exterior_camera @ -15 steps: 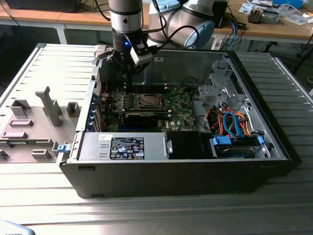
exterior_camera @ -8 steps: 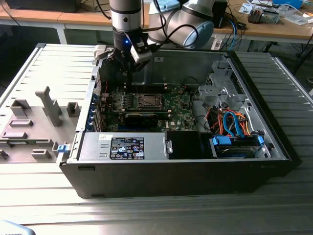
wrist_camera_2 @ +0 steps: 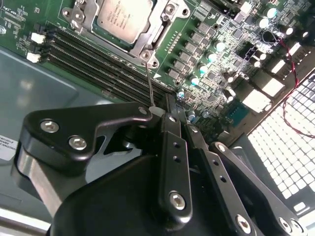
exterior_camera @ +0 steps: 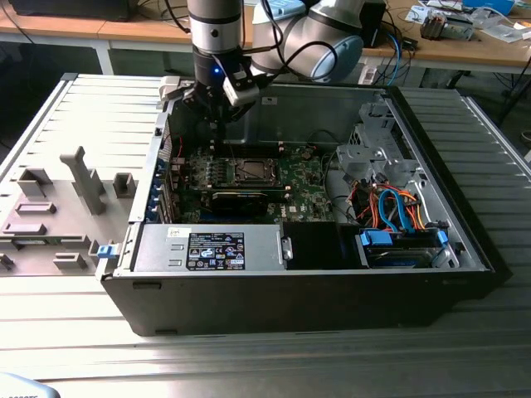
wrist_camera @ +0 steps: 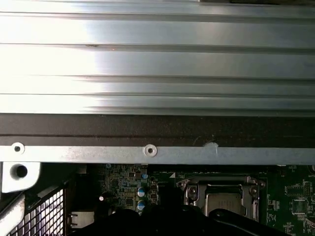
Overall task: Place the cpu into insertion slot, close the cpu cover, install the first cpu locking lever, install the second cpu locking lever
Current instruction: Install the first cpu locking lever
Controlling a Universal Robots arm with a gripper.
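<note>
The cpu (wrist_camera_2: 122, 18), with its pale silver top, lies flat in the socket on the green motherboard. The cpu cover (wrist_camera_2: 147, 43) is down around it as a metal frame. From the exterior view, the socket (exterior_camera: 251, 172) sits mid-board inside the open computer case. A thin wire locking lever (wrist_camera_2: 149, 83) stands up from the socket's corner, and its free end reaches the tip of my gripper (wrist_camera_2: 177, 118). The black fingers are pressed together. My gripper (exterior_camera: 215, 135) hangs over the board's back left, just beside the socket. The cover (wrist_camera: 189, 189) also shows below the case rim.
Dark memory slots (wrist_camera_2: 98, 59) run beside the socket. A black card (exterior_camera: 241, 199) lies in front of it, with a power supply (exterior_camera: 207, 247) nearer still. The drive cage (exterior_camera: 377, 153) and coloured cables (exterior_camera: 394, 211) fill the exterior view's right. Grey fixtures (exterior_camera: 83, 178) stand outside the case.
</note>
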